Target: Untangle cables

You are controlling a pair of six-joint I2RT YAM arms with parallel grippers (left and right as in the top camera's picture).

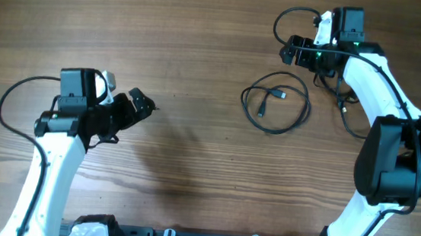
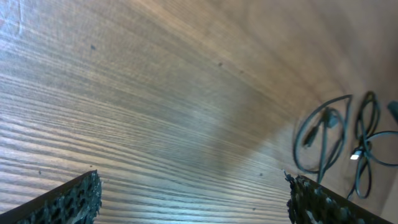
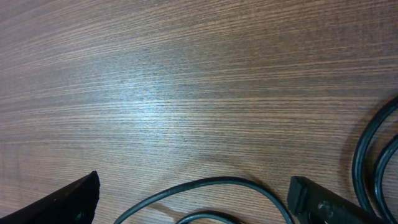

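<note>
Reference item: the coiled cable. It lies in one loose loop on the wooden table, with both plug ends inside the loop.

1. The second cable lies just beside the reference, on the side toward the right arm. In the overhead view that arm partly covers it.
2. The right gripper is near the reference, jaws spread wide, holding nothing.
3. The left gripper is well apart from the reference, on the opposite side. Its jaws are spread wide over bare wood and hold nothing.

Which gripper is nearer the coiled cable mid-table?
Right. The right gripper is just beyond the coiled cable, on its far side; the left gripper sits well off to the cable's left.
</note>
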